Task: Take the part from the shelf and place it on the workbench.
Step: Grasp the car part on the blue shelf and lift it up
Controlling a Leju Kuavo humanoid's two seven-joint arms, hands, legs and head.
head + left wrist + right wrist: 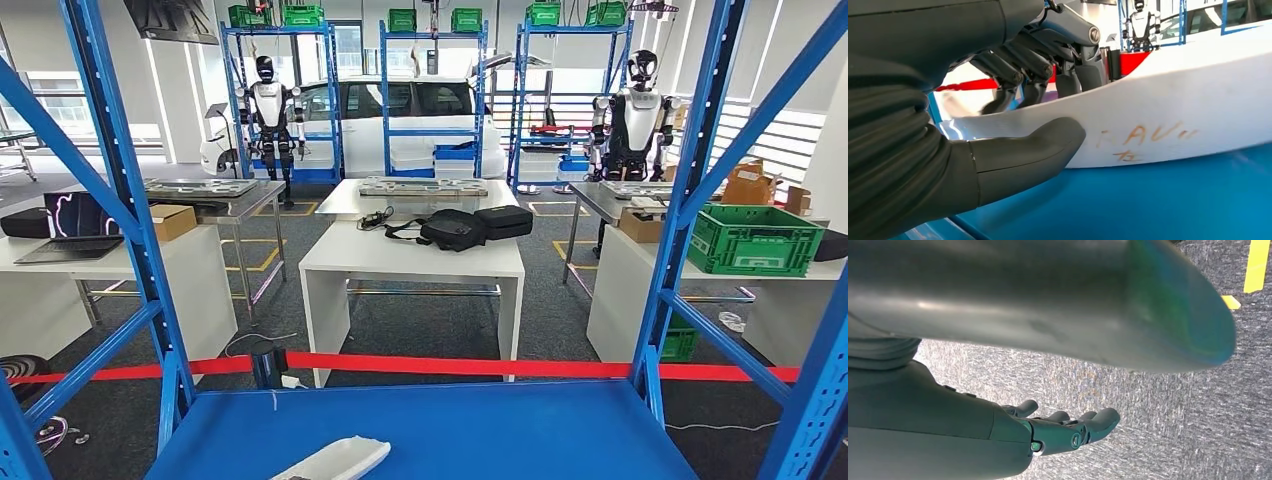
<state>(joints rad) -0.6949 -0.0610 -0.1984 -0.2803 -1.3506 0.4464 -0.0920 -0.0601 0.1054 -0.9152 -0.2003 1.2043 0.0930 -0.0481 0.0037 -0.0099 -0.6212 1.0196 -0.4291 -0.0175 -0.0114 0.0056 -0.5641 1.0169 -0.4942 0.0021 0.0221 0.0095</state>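
The white, long, curved part (335, 462) lies on the blue shelf board (470, 430) at its front edge. Close up, the part (1198, 100) carries orange handwriting on its side. My left hand (948, 150) grips it near one end: the thumb (1033, 150) presses the lettered side and the dark fingers (1018, 70) curl over the far edge. It rests on the shelf board (1148, 205). My right hand (1053, 432) hangs over grey carpet with fingers apart, holding nothing. A white workbench (400, 255) stands beyond the shelf.
Blue shelf uprights (120, 200) and diagonal braces (760, 140) frame the opening. A red barrier tape (450, 366) runs behind the shelf. A black bag (452, 229) lies on the workbench. A green crate (755, 240) sits on the right table and a laptop (72, 225) on the left one.
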